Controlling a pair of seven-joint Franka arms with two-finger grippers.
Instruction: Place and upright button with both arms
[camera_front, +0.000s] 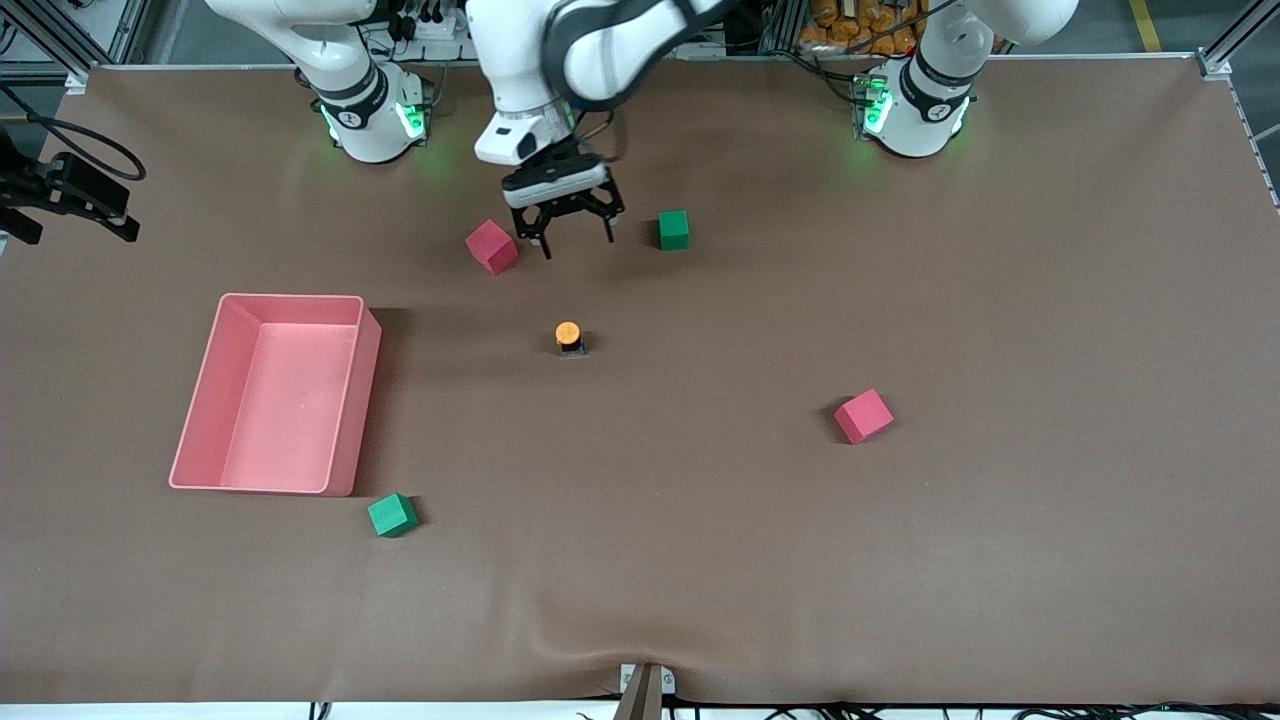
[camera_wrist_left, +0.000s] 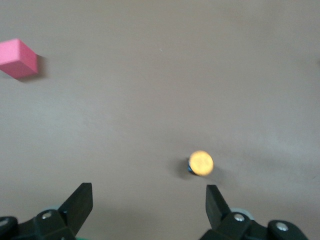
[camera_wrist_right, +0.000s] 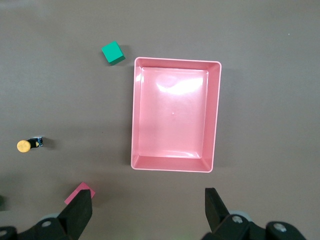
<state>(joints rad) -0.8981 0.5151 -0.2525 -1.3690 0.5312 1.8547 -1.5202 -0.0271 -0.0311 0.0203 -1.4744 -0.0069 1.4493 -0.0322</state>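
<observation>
brown table (camera_front: 900, 560), button (camera_front: 569, 338) seemingly upright

Front view: high across the table, facing my two bases. Left wrist view: looks down at a slant, close, on the small orange-capped push-button (camera_wrist_left: 201, 163), shared with the front view (camera_front: 568, 333). Right wrist view: higher, straight down over the pink rectangular plastic bin (camera_wrist_right: 175, 165).

No readable text, labels, brands or numbers anywhere.
</observation>
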